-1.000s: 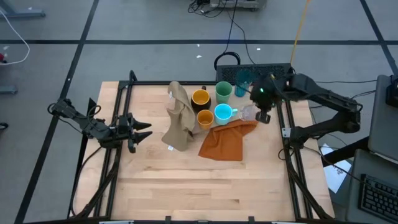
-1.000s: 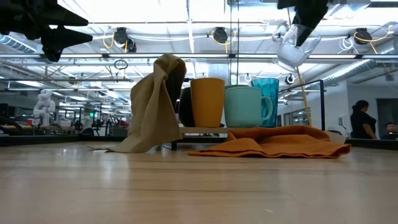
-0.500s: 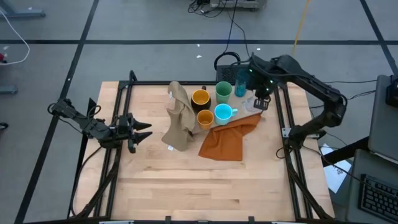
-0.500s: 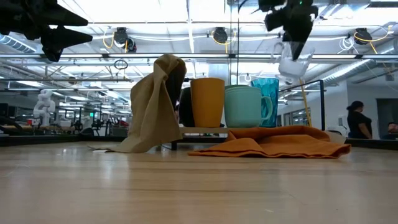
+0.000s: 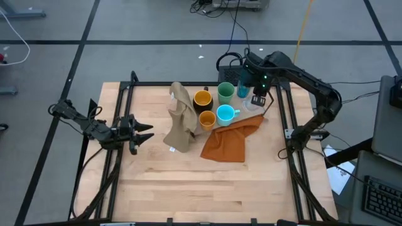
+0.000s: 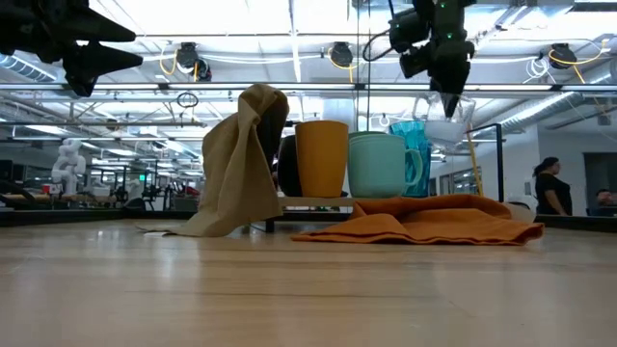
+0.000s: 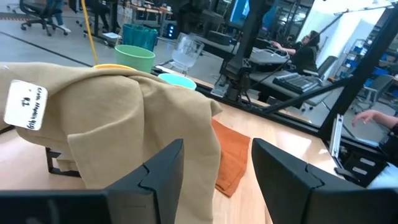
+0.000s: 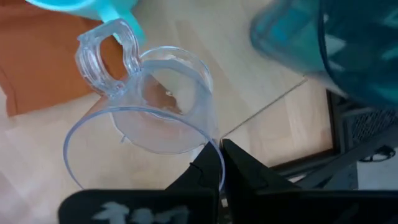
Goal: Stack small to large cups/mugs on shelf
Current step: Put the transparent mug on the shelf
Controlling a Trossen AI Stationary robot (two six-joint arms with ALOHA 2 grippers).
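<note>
My right gripper [image 5: 257, 99] hangs near the table's far right, shut on the clear glass [image 8: 146, 112], beside the teal tumbler [image 5: 244, 80]. The light green cup [image 5: 226, 92], yellow mug [image 5: 202, 98], orange cup [image 5: 206, 119] and cyan mug [image 5: 225, 113] stand together. In the low view they stand on the low wooden shelf [image 6: 313, 201]. My left gripper [image 5: 147, 132] waits open at the table's left, pointing level at the tan cloth [image 7: 118, 118]. My right gripper pinches the glass's rim wall [image 8: 213, 142] on the side away from its handle [image 8: 109, 46], one finger inside and one outside. The fingers [image 8: 239, 165] come from above, pointing down. The glass [image 6: 445, 128] hangs below them mouth up, lifted clear of the table.
A tan cloth [image 5: 181, 119] is draped over a stand left of the cups. An orange cloth [image 5: 229, 139] lies crumpled on the table in front of them. Black frame rails [image 5: 286, 125] run along the table's sides. A person [image 6: 557, 188] is in the room behind.
My right gripper has carried the clear glass toward the table's far edge and a little left, lowering it beside the teal tumbler. It has tipped to point more steeply down, and the glass now hangs closer to upright.
</note>
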